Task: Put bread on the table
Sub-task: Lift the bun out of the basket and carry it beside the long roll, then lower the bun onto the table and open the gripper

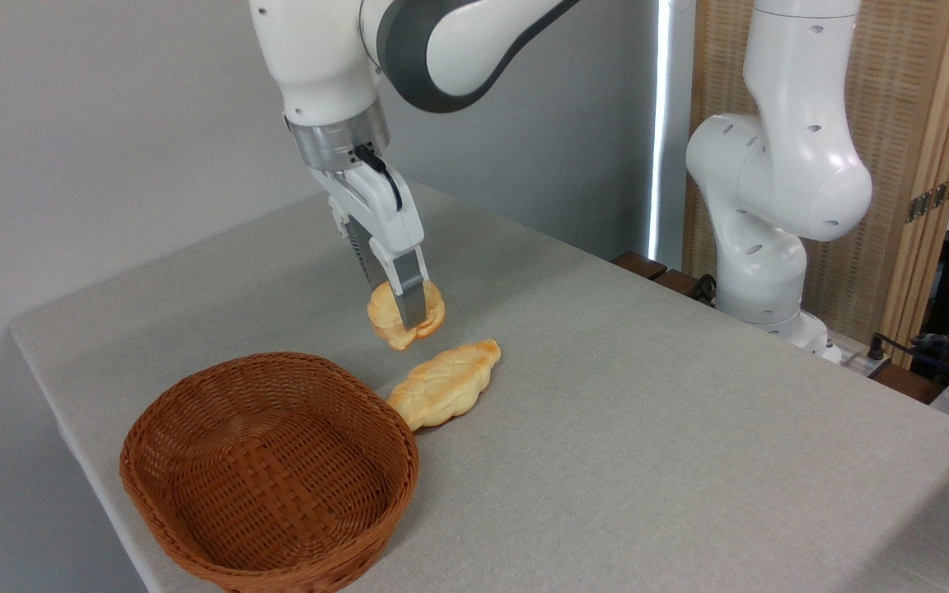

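The bread point(385, 319), a small round scalloped bun with a toasted top, hangs tilted on edge just above the table point(647, 428), behind the basket. My gripper point(407, 317) points down from the white arm and is opening at the bun; the near finger point(410, 301) covers its middle. I cannot tell whether the bun's lower edge touches the grey cloth.
A longer braided loaf point(444, 384) lies on the cloth just right of and below the bun. A brown wicker basket point(270, 469) stands at the front left with nothing in it. Another arm's white base point(771, 214) stands at the table's far right edge.
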Robot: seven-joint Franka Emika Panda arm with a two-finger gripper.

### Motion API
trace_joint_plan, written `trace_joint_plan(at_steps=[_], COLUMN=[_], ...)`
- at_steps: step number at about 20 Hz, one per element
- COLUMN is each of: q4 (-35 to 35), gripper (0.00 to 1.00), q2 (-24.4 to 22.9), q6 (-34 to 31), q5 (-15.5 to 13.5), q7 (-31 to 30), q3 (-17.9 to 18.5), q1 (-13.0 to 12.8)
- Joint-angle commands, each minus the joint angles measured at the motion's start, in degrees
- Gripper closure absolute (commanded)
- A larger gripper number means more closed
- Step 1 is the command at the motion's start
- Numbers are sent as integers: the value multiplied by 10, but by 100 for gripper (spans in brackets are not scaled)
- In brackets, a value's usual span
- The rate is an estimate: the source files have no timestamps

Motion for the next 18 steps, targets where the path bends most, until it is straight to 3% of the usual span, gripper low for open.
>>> trace_joint_plan(at_steps=[1,3,5,18], q4=[-16,-15,-16,0], gripper=[16,13,1,0], q2=[4,14,22,38], q6=[30,47,69,86], q5=[-7,-8,-7,-6], q7=[-6,-7,-17,-11], q3=[4,4,5,7], q1=[-6,-6,-6,-5])
